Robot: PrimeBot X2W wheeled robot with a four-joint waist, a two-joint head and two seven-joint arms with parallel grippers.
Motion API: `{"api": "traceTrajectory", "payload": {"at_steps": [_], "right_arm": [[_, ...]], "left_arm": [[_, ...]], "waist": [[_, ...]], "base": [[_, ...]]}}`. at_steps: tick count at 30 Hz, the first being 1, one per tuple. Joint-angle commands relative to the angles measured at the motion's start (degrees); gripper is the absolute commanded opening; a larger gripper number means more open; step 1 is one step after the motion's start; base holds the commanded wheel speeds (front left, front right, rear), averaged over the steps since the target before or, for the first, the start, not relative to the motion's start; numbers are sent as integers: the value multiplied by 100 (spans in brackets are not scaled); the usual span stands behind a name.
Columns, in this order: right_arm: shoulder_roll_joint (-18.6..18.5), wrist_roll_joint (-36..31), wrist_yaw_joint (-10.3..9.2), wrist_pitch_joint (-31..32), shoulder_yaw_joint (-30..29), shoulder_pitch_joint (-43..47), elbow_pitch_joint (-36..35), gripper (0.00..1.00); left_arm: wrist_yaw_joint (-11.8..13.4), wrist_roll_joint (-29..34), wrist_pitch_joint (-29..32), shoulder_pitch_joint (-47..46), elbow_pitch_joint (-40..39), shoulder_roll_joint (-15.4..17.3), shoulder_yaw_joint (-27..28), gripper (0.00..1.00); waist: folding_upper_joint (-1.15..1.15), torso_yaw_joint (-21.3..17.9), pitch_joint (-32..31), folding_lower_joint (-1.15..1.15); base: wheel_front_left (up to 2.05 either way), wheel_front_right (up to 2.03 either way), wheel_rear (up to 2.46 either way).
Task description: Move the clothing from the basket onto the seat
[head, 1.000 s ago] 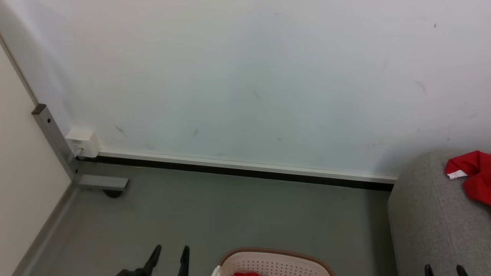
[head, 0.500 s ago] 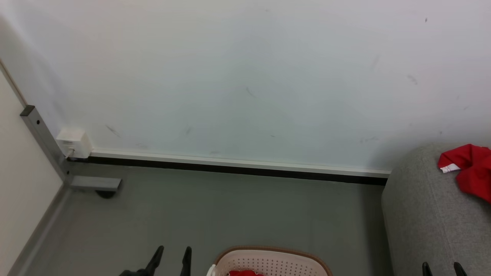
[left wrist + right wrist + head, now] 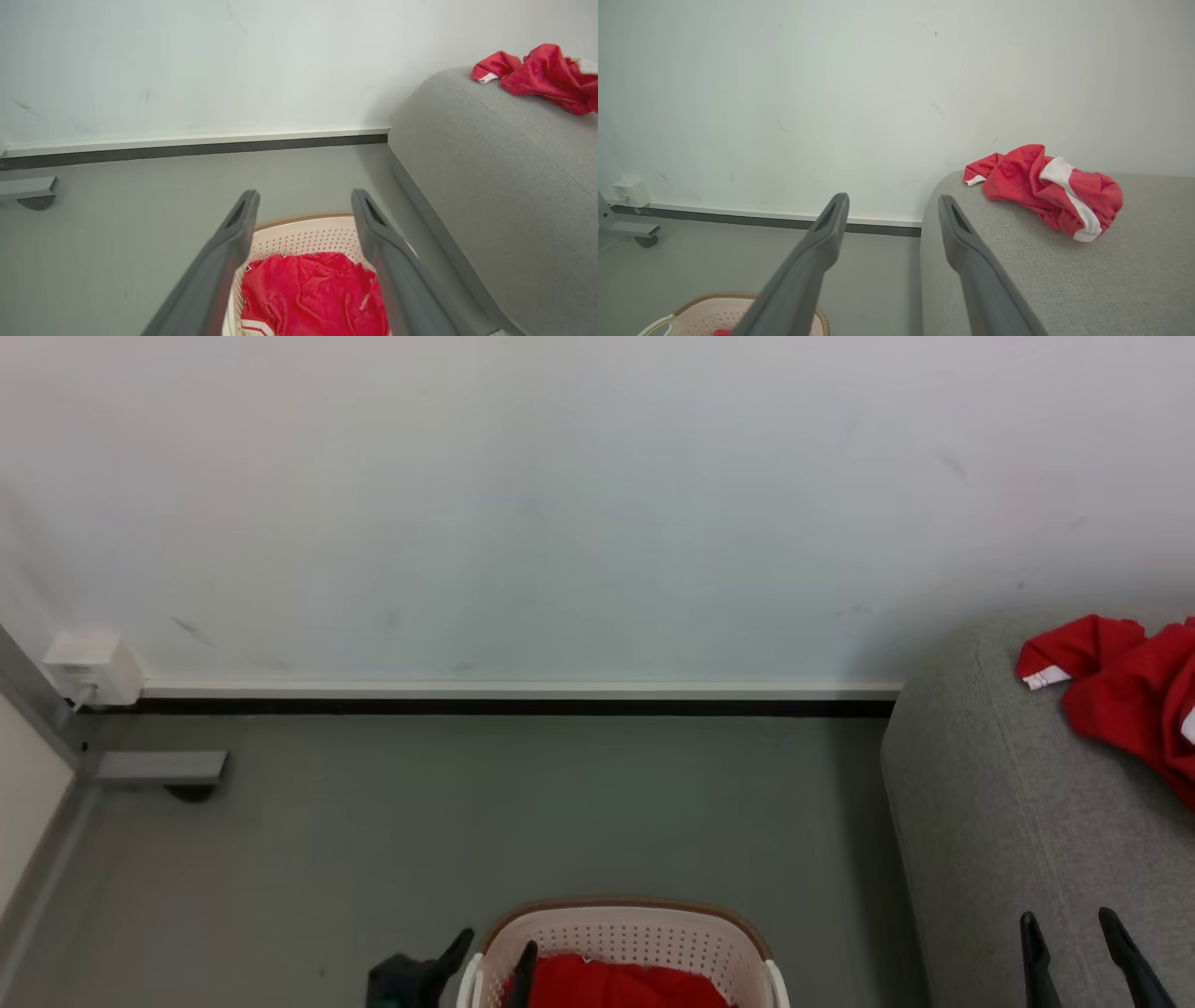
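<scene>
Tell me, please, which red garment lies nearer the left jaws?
The garment in the basket, just beyond those jaws; the other garment lies on the sofa.

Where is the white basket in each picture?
Head view: the basket sits at the bottom middle, cut off by the edge.
Left wrist view: the basket is at the bottom middle, between the fingers of the left gripper.
Right wrist view: the basket is in the bottom left corner.
Shared landmark: the red clothing on the grey seat, to the right in every view.
</scene>
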Motion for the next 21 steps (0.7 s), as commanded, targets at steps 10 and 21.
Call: {"api": "traceTrajectory", "payload": {"at_steps": [10,21], "right_arm": [[-3,-8,-15,2,158,-648,-416,100],[170,110,-15,3,391,-1396,-718,100]], "left_arm": [[48,139,1176,-1217,943,-46,-502,100],[182,356,2409,-2707,2114,-55,-1135,100]], "waist": [[0,-678,1232,0],[0,-1143,2635,0]], "base": [[0,0,0],[0,0,0]]}}
